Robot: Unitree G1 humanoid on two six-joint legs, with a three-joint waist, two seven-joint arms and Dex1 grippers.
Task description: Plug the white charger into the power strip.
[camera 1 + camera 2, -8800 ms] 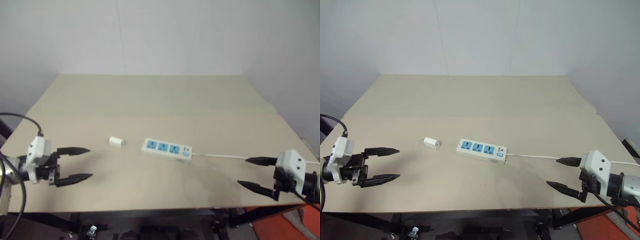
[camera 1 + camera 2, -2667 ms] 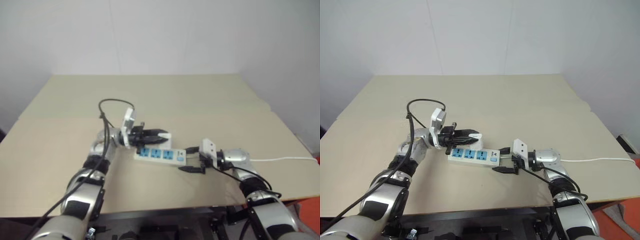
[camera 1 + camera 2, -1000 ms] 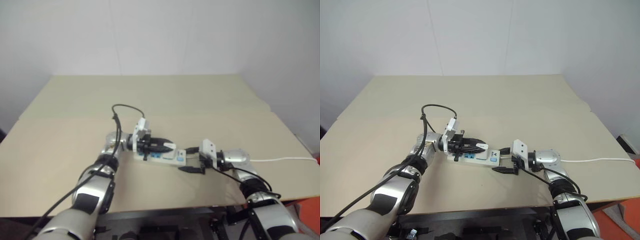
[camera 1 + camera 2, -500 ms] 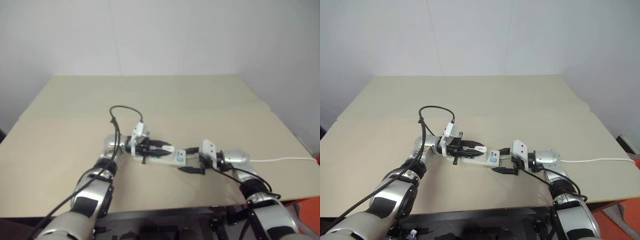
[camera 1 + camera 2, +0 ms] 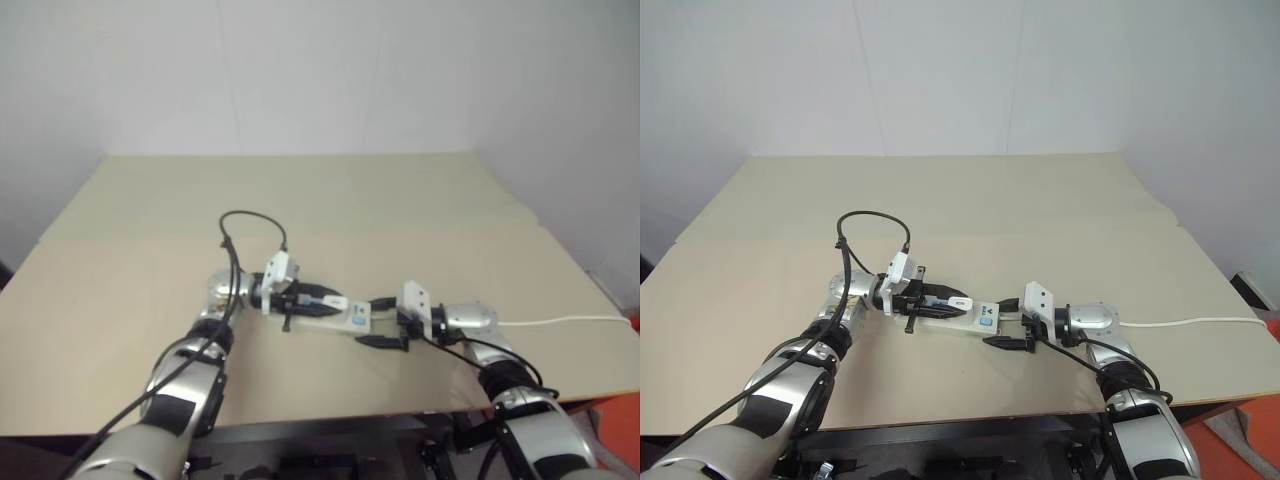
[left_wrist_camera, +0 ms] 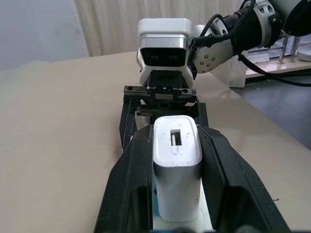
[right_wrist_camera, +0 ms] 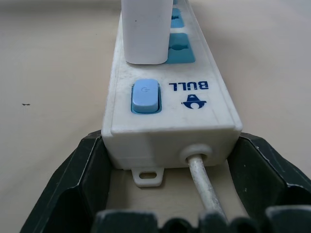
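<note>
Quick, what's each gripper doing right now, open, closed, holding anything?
Left gripper: shut on the white charger, over the power strip.
Right gripper: fingers bracket the power strip's cord end; whether they clamp it cannot be told.

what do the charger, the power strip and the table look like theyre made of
The white charger: probably moulded plastic, smooth, with rounded edges and a faint sheen. The power strip: likely matte white plastic, with blue inserts and a few scuff marks. The table: uncertain, a flat matte beige top, perhaps laminate or painted board.
</note>
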